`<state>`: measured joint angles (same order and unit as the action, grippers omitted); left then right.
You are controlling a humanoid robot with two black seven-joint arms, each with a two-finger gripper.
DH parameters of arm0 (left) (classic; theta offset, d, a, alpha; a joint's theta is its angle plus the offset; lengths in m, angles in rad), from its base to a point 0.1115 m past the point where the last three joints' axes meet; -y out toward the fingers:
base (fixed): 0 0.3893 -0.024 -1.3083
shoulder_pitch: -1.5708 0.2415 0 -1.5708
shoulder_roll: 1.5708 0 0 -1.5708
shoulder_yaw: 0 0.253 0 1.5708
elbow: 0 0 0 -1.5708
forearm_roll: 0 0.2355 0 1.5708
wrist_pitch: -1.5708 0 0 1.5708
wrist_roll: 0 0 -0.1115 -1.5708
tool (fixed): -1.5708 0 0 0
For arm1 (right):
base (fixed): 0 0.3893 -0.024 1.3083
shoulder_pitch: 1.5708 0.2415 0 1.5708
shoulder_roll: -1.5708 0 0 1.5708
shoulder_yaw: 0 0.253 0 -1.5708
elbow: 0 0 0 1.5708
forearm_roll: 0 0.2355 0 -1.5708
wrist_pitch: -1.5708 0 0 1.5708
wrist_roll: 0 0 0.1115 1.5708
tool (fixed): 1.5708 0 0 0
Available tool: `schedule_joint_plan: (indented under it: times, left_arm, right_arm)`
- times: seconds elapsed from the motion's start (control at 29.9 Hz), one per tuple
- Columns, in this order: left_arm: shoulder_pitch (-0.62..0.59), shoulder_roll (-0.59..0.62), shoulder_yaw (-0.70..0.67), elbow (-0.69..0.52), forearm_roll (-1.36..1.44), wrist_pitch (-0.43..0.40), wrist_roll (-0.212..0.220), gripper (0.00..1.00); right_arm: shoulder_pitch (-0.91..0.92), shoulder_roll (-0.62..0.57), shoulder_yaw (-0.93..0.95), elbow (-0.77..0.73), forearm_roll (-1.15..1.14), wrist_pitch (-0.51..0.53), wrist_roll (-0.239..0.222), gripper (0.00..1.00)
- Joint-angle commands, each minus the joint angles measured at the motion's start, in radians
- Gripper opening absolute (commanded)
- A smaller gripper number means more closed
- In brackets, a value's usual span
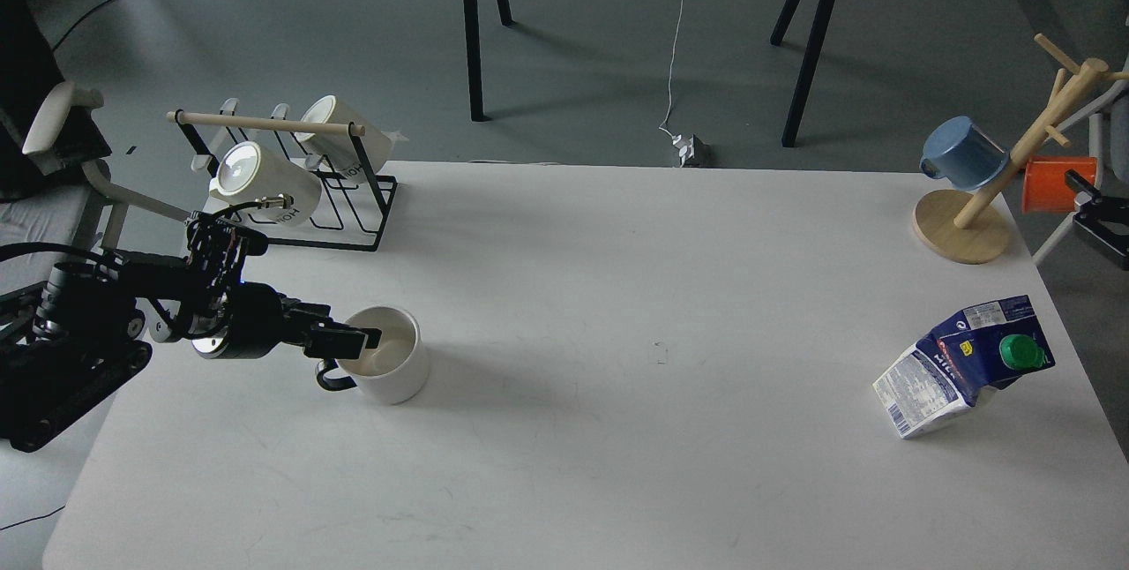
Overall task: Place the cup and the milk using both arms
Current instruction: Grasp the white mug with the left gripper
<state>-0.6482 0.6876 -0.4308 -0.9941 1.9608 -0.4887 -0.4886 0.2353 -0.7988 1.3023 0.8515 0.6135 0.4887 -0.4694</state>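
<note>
The left gripper (366,342) pinches the near rim of the cup (385,367); a thin rim grip may slip or tip it. The milk (963,364), far right of the cup, stands upright; the right gripper shows at the right edge.

At nine o'clock our left gripper (357,341) hides part of the cup (388,369) rim; we cannot tell its grip. At three o'clock the orange cup (1058,183) sits half-hidden.

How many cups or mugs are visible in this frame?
5: squat cup at the left gripper; two lettered mugs on the wire rack; blue cup and orange cup by the wooden tree.
</note>
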Motion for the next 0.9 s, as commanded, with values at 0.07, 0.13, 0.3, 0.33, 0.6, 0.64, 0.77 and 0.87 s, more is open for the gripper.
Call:
schedule_joint_plan:
  times: [0.07,0.13,0.3,0.33,0.6,0.64,0.77,0.87]
  left_arm:
    - [0.004,-0.013,-0.002,0.0,-0.002,0.002,0.0,0.84]
    - [0.004,-0.013,0.0,0.0,-0.002,0.024,0.0,0.75]
    - [0.005,-0.013,0.001,0.0,0.0,0.061,0.0,0.58]
    - [0.007,-0.013,0.003,0.0,0.0,0.065,0.0,0.51]
    - [0.007,-0.011,0.029,0.0,0.0,0.177,0.0,0.04]
    - [0.007,-0.011,0.035,0.0,0.0,0.186,0.0,0.03]
    - [0.018,-0.008,0.038,-0.001,0.0,0.205,0.0,0.0]
    - [0.019,0.0,0.038,-0.001,-0.002,0.222,0.0,0.0]
  right_arm:
    - [-0.001,0.001,0.002,-0.002,0.0,0.0,0.0,0.98]
    - [-0.002,0.001,0.002,-0.002,0.0,0.0,0.0,0.98]
    - [-0.007,0.0,0.003,-0.003,0.0,0.0,0.002,0.98]
    - [-0.007,0.0,0.003,-0.003,0.0,0.0,0.002,0.98]
    - [-0.008,-0.002,0.003,-0.006,0.002,0.0,0.002,0.98]
    - [-0.008,0.0,0.003,-0.006,0.002,0.0,0.002,0.98]
    - [-0.008,0.0,0.003,-0.008,0.002,0.0,0.002,0.98]
    - [-0.01,0.0,0.003,-0.008,0.002,0.0,0.002,0.98]
